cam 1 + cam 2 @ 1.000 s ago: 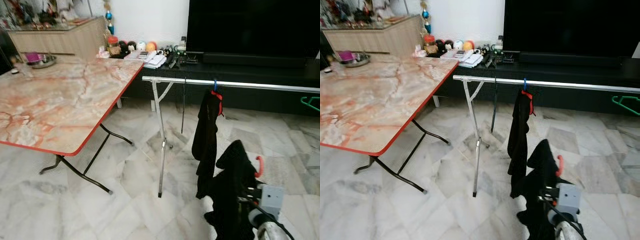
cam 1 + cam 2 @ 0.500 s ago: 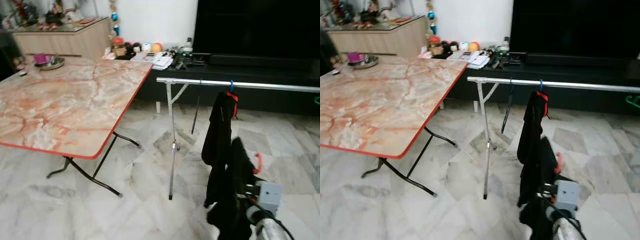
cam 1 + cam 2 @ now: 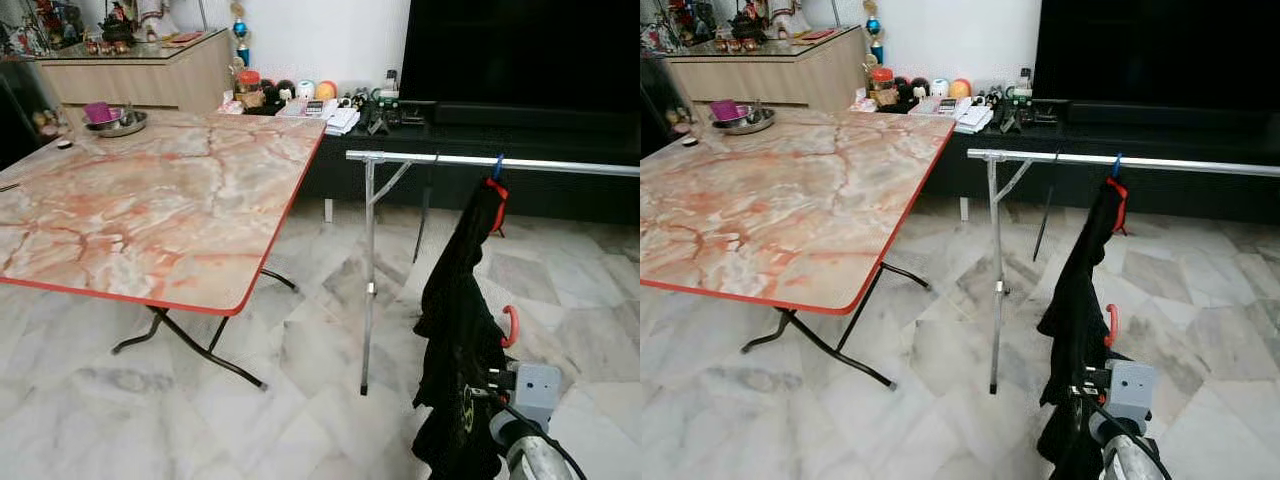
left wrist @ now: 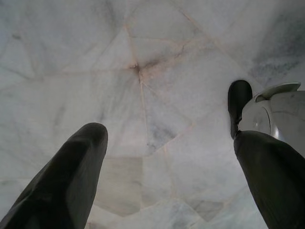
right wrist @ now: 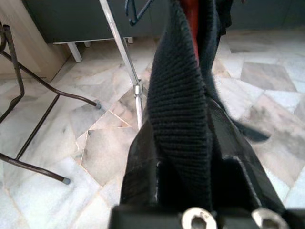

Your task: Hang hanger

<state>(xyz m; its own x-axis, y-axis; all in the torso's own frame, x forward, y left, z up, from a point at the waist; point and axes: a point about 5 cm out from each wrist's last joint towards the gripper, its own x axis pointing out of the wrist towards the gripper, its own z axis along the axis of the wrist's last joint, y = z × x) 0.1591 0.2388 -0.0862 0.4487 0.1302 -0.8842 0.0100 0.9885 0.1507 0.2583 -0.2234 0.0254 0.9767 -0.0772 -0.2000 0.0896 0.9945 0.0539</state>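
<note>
A black garment (image 3: 1080, 300) hung from a metal rail (image 3: 1120, 161) on a blue hanger (image 3: 1118, 200), directly above the right gripper (image 3: 1080, 400), beside a red hook (image 3: 1110, 325). A marble-topped folding table (image 3: 790, 200) stood well off to the gripper's left on pale floor tiles (image 3: 940, 400).

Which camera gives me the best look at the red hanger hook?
The left eye view: the red hanger hook curls clear of the black garment held by the right gripper. The right eye view shows it similarly; the right wrist view shows only a red sliver.
</note>
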